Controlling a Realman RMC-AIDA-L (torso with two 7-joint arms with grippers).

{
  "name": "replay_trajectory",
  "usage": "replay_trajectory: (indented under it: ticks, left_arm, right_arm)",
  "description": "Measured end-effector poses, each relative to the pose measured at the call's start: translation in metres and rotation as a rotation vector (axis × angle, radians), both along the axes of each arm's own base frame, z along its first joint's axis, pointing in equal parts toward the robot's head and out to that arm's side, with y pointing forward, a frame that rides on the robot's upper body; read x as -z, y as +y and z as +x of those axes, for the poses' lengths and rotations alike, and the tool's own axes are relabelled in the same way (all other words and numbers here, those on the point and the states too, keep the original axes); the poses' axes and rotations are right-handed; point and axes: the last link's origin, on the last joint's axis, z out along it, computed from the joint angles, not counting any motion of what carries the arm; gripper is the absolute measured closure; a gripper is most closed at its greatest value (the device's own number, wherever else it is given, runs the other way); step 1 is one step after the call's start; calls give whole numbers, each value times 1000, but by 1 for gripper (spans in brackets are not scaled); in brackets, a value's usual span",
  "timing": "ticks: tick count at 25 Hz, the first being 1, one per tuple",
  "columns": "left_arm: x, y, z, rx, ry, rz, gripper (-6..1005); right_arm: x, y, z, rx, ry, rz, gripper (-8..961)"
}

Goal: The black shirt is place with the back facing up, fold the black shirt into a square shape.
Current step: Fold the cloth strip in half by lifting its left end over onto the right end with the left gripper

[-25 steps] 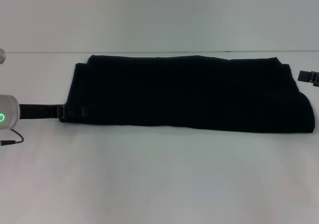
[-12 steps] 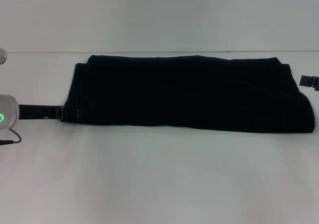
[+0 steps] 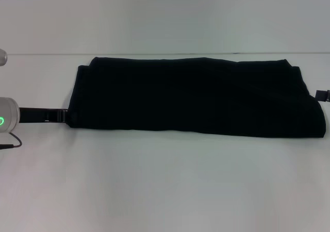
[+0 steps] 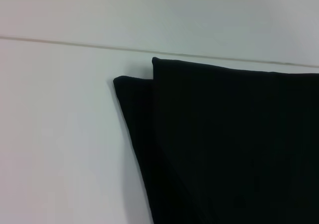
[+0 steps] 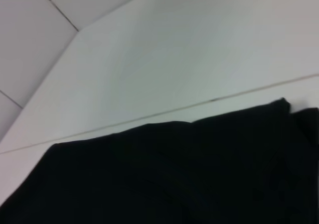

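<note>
The black shirt lies flat on the white table as a long folded band running left to right. My left gripper sits low at the shirt's left end, touching its near corner. At the far right, only a small part of my right gripper shows, beside the shirt's right end. The left wrist view shows a corner of the black shirt with two stacked layers. In the right wrist view, the black shirt has one long edge facing a thin seam.
A thin seam runs across the white surface just behind the shirt. A thin cable hangs by the left arm's white wrist. Bare table surface stretches in front of the shirt.
My right gripper has slid right and slightly toward me, almost out of view. Less of my left gripper now overlaps the shirt's left edge. The shirt has kept its shape.
</note>
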Motion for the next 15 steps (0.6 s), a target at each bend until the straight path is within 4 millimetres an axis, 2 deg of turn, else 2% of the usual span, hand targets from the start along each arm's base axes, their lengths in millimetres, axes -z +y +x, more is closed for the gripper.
replay_trajectory:
  ticks: [6, 11, 15]
  left_arm:
    - [0, 1, 1, 2, -1, -1, 822]
    - [1, 3, 4, 10, 0, -1, 1000]
    - [1, 4, 5, 15, 4, 0, 1000]
  right_arm:
    - [1, 2, 6, 85, -29, -37, 99]
    - [12, 6, 4, 104, -50, -77, 99]
    - [24, 8, 5, 125, -73, -102, 100]
